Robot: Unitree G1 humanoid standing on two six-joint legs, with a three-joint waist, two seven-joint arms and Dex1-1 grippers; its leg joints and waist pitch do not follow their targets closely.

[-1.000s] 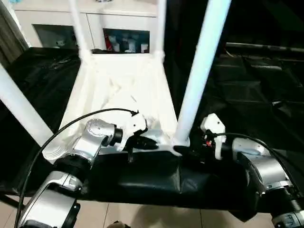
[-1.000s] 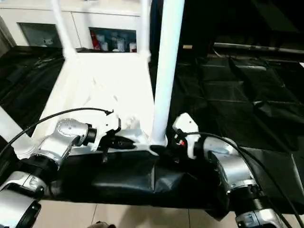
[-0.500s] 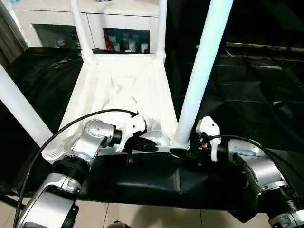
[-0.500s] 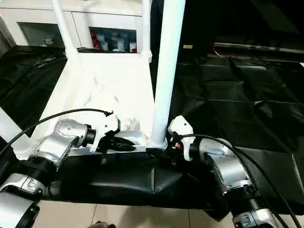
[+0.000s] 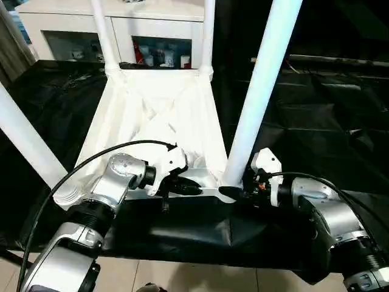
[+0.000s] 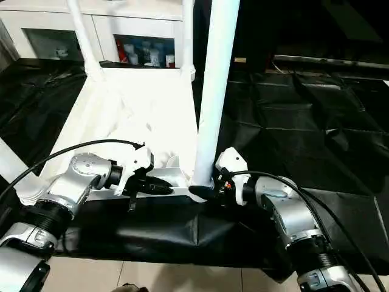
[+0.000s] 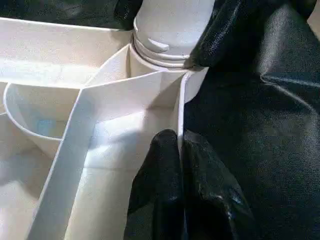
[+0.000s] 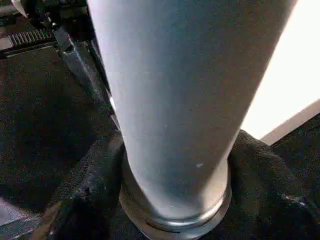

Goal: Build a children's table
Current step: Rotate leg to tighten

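The white tabletop (image 5: 158, 115) lies upside down on black sheeting, ribs up, with a leg standing in each corner socket. My left gripper (image 5: 189, 189) is shut on the tabletop's near rim; in the left wrist view its black fingers (image 7: 160, 200) pinch that thin wall just short of the corner socket. My right gripper (image 5: 234, 193) is at the foot of the near right leg (image 5: 258, 97). In the right wrist view its fingers (image 8: 82, 197) press both sides of the leg (image 8: 175, 100) just above the socket. The near left leg (image 5: 24, 140) and two far legs (image 5: 100, 33) stand untouched.
A white cabinet with glass doors (image 5: 73, 24) stands behind the tabletop. Black sheeting (image 5: 316, 115) covers the work surface to the right. Its front edge drops to a tiled floor (image 5: 182, 277) just below my forearms. A black cable (image 5: 79, 170) loops over my left arm.
My right gripper has moved left from beside the near right leg to its foot and now holds it. The left gripper has stayed on the rim.
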